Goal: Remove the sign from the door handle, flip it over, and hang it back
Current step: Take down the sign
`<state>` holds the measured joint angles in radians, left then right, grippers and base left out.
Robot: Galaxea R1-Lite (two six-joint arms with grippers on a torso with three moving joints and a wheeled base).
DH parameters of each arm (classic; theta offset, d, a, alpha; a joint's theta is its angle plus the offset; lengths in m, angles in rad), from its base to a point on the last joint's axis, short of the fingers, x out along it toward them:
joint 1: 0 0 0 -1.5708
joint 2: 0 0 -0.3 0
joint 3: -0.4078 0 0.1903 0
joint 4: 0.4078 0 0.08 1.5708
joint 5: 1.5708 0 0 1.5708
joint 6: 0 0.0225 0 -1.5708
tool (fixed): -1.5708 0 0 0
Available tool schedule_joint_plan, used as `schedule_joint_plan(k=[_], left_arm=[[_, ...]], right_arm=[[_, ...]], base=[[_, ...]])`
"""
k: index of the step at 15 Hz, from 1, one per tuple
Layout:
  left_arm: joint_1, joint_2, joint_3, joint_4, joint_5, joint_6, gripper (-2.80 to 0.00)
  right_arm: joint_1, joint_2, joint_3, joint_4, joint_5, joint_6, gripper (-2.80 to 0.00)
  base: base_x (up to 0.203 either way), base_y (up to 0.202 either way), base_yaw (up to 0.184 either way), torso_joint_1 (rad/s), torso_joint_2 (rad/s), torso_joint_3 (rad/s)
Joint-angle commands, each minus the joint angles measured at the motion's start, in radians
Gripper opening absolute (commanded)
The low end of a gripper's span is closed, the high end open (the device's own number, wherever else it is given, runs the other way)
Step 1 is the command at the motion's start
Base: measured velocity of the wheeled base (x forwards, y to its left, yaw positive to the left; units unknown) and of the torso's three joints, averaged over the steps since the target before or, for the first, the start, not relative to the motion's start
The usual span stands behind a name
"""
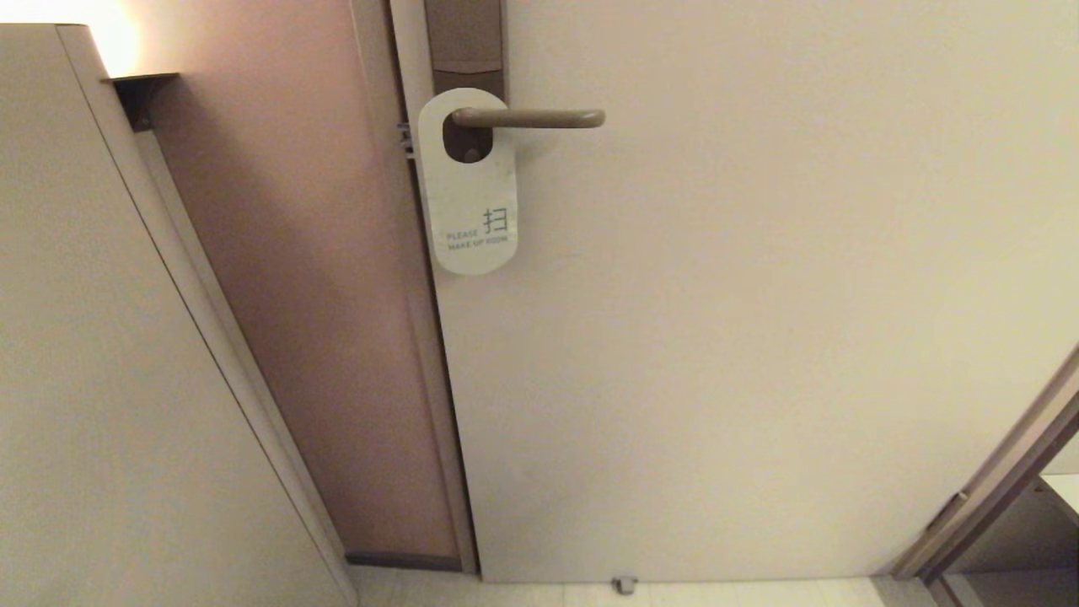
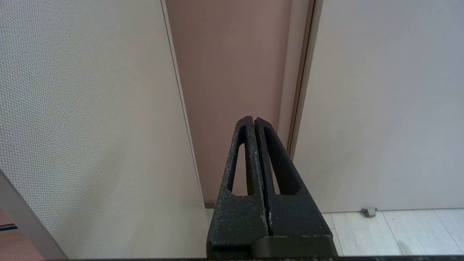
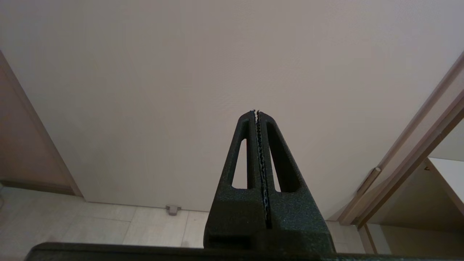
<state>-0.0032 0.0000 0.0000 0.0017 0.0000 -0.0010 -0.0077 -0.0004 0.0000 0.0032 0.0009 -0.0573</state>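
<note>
The sign (image 1: 469, 185) hangs on the door handle (image 1: 529, 118), white "PLEASE MAKE UP ROOM" face outward, well above both grippers. Left gripper (image 2: 254, 119): fingers pressed together, holding nothing, pointed at the pink wall just left of the door's handle-side edge. Right gripper (image 3: 256, 112): likewise closed and empty, facing the door (image 3: 203, 72) low near the door stop (image 3: 173, 209).

Three views toward door (image 1: 759, 337), seemingly low.

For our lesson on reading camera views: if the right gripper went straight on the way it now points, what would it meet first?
Most likely the bare face of the door. The right gripper, fingers shut, points at plain door panel, with nothing showing in between. The sign and handle are not in that line. How far off the door is cannot be told.
</note>
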Motion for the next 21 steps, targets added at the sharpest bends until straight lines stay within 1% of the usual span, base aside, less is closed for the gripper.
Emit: schedule_joint_plan(k=[1,13,16,18,21], left_arm=[[0.000,0.000,0.000,0.000,0.000,-0.001,-2.80],[0.000,0.000,0.000,0.000,-0.002,0.001,-2.80],[0.000,0.000,0.000,-0.001,-0.003,0.013,-2.80],[0.000,0.000,0.000,-0.003,-0.009,0.039,-2.80],[0.000,0.000,0.000,-0.005,-0.011,0.042,-2.80]], right_arm=[[0.000,0.000,0.000,0.000,0.001,-0.001,-2.80],[0.000,0.000,0.000,0.000,0.001,-0.001,-2.80],[0.000,0.000,0.000,0.000,0.001,-0.001,-2.80],[0.000,0.000,0.000,0.000,0.001,-0.001,-2.80],[0.000,0.000,0.000,0.000,0.001,-0.001,-2.80]], base=[[0.000,0.000,0.000,0.000,0.00,0.000],[0.000,0.000,0.000,0.000,0.00,0.000],[0.000,0.000,0.000,0.000,0.00,0.000],[0.000,0.000,0.000,0.000,0.00,0.000],[0.000,0.000,0.000,0.000,0.00,0.000]])
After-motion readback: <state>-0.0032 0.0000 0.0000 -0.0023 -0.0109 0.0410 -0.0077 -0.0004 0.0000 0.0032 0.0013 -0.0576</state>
